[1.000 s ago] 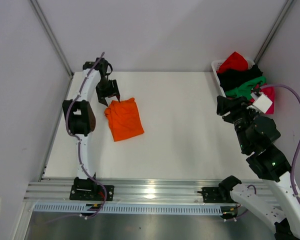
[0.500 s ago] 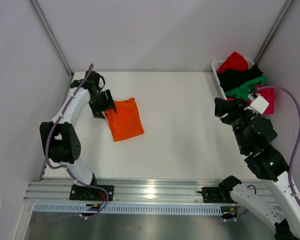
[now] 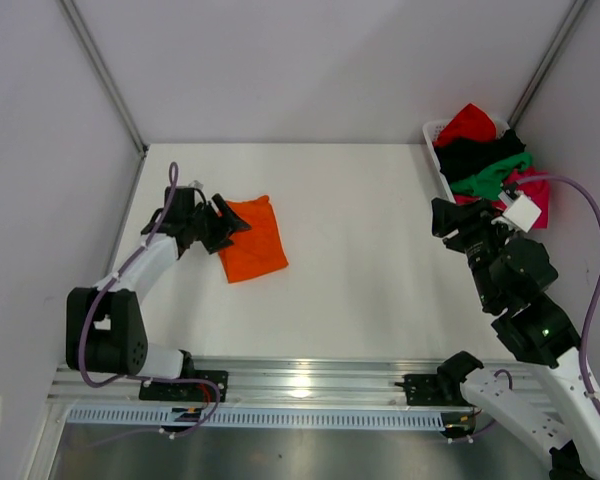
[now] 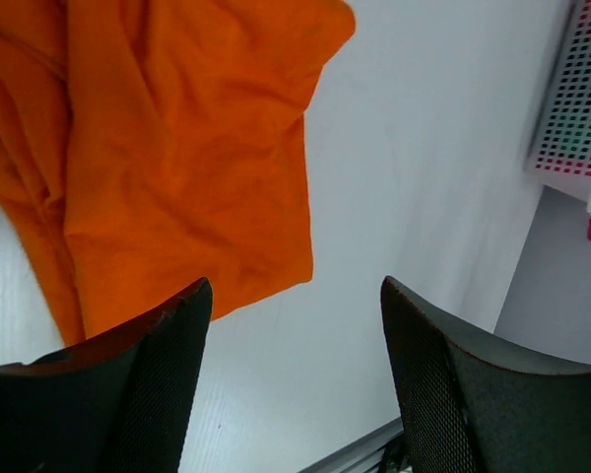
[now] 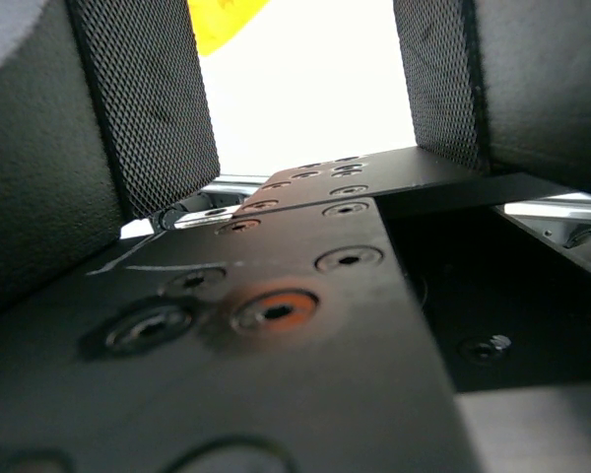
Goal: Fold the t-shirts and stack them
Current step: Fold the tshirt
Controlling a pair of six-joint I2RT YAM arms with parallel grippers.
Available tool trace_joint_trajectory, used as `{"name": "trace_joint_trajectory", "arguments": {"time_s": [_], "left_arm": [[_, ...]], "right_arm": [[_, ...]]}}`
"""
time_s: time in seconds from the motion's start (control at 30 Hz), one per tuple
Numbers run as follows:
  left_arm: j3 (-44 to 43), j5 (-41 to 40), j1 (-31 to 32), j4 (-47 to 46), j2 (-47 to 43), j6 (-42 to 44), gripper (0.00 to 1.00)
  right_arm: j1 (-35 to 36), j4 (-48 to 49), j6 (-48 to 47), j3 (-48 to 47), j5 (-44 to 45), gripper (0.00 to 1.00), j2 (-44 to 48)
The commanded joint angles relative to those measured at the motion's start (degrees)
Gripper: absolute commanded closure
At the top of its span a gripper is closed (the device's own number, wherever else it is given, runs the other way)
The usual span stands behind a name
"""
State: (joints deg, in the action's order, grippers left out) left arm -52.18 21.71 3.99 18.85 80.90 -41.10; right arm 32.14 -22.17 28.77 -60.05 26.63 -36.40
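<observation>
Top: orange shirt (image 3: 252, 238) is laid folded, well apart from the basket (image 3: 430, 130); other shirts (image 3: 485, 160) are piled in it. Left gripper (image 3: 230, 222) is held at the orange shirt's edge farthest from the basket, right gripper (image 3: 442, 218) just beside the basket.
Left wrist: jaws are seen apart, nothing held.
Right wrist: same, empty.
Cloth is judged light and limp; best pinched at a raised fold.

the top view looks down from above and behind the arm bases, holding the whole table (image 3: 360, 250) around the orange t-shirt (image 3: 252, 240). the left wrist camera sits low and close beside that shirt, facing across it toward the white basket (image 4: 571, 108), both shared with the top view. the right wrist camera, well apart from the shirt, peers between its own fingers (image 5: 143, 99) over a black plate (image 5: 305, 296).
</observation>
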Motion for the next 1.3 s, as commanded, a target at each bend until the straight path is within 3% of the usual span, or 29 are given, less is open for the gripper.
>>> {"name": "trace_joint_trajectory", "arguments": {"time_s": [0.0,0.27,0.43,0.53,1.27], "left_arm": [[3.7,2.9,0.1,-12.8,-2.5,-4.5,0.28],[5.7,-6.7,0.1,-6.8,-2.9,-3.1,0.29],[4.1,-19.5,0.1,0.6,-3.3,-0.9,0.28],[3.5,-23.1,0.1,2.2,-2.6,0.1,0.28],[1.7,-23.2,0.2,0.2,7.1,0.1,0.3]], "right_arm": [[-0.1,-0.1,0.0,-0.2,1.1,0.44,1.1],[-0.1,-0.3,0.2,0.1,1.2,0.44,1.2],[-0.2,-0.1,0.5,0.3,1.1,0.44,0.8],[-0.2,0.1,0.7,0.3,0.5,0.43,0.4],[-0.2,-1.6,1.0,-0.1,1.3,0.44,0.6]]}}
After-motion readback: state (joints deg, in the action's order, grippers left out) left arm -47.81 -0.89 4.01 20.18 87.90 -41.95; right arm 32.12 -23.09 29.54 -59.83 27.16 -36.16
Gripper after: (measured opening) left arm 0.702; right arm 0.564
